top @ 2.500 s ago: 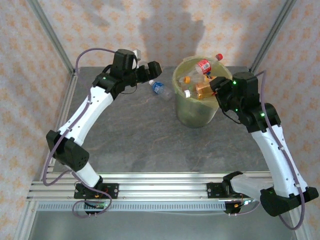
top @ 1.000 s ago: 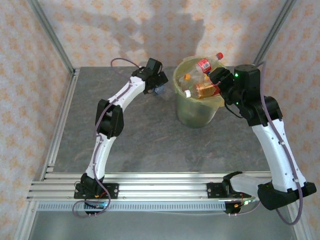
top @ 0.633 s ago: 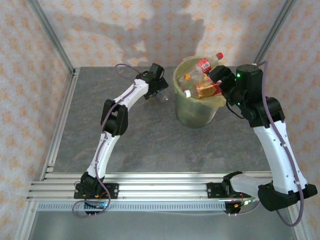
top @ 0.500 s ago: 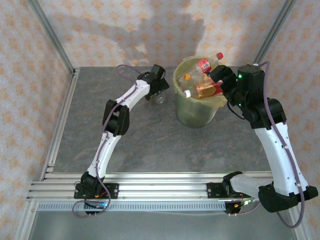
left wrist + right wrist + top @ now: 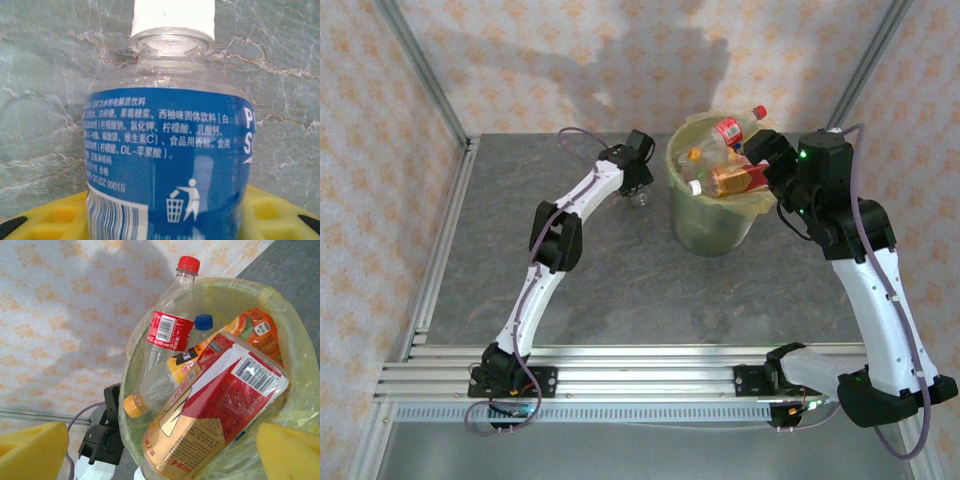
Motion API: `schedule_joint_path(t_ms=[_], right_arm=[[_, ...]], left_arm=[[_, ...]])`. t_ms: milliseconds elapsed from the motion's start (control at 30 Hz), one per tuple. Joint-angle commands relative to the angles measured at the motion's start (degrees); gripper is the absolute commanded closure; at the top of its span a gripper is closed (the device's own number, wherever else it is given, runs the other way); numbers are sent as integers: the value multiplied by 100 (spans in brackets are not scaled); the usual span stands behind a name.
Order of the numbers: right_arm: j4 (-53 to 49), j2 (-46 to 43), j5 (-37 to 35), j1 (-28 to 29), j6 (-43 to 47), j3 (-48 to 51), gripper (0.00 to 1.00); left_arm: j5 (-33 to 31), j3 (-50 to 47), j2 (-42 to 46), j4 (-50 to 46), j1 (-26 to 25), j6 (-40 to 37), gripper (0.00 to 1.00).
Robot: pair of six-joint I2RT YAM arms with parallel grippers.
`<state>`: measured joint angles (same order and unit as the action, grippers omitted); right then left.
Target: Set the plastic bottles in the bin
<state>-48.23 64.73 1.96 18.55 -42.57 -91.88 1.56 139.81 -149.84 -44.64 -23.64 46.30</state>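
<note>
**Entry: bottles → bin, L arm pick**

- L tool (image 5: 639,187): clamped on the blue-label bottle (image 5: 170,160). Yellow pads (image 5: 47,220) sit either side of the lower body. Grip goes across the label, I'd guess because that's the widest, straightest part; neck too narrow to trap.
- Bottle is on its side, desk (image 5: 570,270) behind it, just beside the bin (image 5: 710,228) at its 9 o'clock. White cap (image 5: 172,17) points to 12 in the L wrist view. Can't tell if it's off the desk yet.
- R tool (image 5: 758,153): pads wide, nothing between them. It hangs over the bin rim from the 3 o'clock side, looking down onto the pile.
- Bin sits at approx 1 o'clock from desk centre and is heaped past the rim. The red-cap bottle (image 5: 170,327) stands tilted against the wall at 12, neck well above the rim. The orange-cap bottle (image 5: 152,387) and a big red/gold-label bottle (image 5: 215,405) lie across the top; blue cap (image 5: 203,321) and an orange label (image 5: 256,325) show under them.

**Judgement:** this looks like the last bottle from the desk, so the task is nearly done. Next: lift, short swing toward 3, release over the 9 o'clock side of the pile.

**Risk:** little room left, so a drop on the heap could roll back out. R arm should prob. clear the rim first.
</note>
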Motion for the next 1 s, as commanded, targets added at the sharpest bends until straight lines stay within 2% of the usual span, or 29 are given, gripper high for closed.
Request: schedule_joint_path(t_ms=[0,133,267,367,633,733,967], right_arm=[[30,-152,-222,-34,149,-69,3],[155,-172,-146,-34,296,18,3],[224,-182,-140,-33,500,55,3],[208,-189,-250,-30,606,62,2],[254,-198,-327,-30,697,91,2],[260,-207,-336,-28,706,121,2],[266,-198,-416,-28,732,136,2]], left_arm=[[-477,150,771,-69,0,-1044,55],[-769,178,1484,71,0,-2377,56],[-441,187,2149,443,-5,-3513,56],[-40,282,2475,692,0,-4026,55],[1739,1491,2213,814,-99,-4333,51],[2307,1616,2118,1014,-227,-4398,50],[2880,1623,1820,1222,-575,-4759,49]])
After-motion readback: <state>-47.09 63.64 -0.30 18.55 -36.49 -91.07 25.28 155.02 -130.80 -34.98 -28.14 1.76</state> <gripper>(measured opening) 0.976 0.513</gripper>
